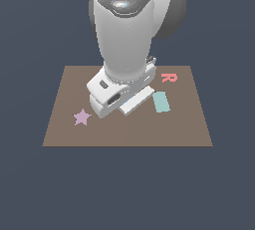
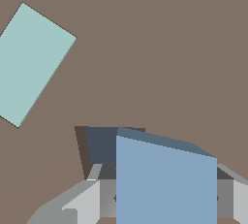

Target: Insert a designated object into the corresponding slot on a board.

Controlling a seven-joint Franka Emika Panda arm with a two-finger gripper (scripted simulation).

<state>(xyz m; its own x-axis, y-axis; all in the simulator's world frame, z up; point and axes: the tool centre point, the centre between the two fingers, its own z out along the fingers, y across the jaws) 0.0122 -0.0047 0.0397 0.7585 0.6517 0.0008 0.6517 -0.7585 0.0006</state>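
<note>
The wrist view shows the designated object, a medium blue square block (image 2: 164, 182) with a darker edge, between my grey fingers (image 2: 85, 201). My gripper (image 2: 164, 203) is shut on it. Just behind and partly under the block lies the slot (image 2: 101, 145), a dark navy hole in the brown board (image 2: 145, 48). The block covers much of the slot, and only one corner and two edges show. In the exterior view the arm's hand (image 1: 117, 94) hangs low over the middle of the board (image 1: 64, 134) and hides the block and the slot.
A pale teal rectangle (image 1: 161, 101) (image 2: 34, 63) lies flat on the board towards the exterior view's right of the hand. A pink star (image 1: 82, 117) sits near the board's left. A red letter R (image 1: 169, 77) marks the far right part.
</note>
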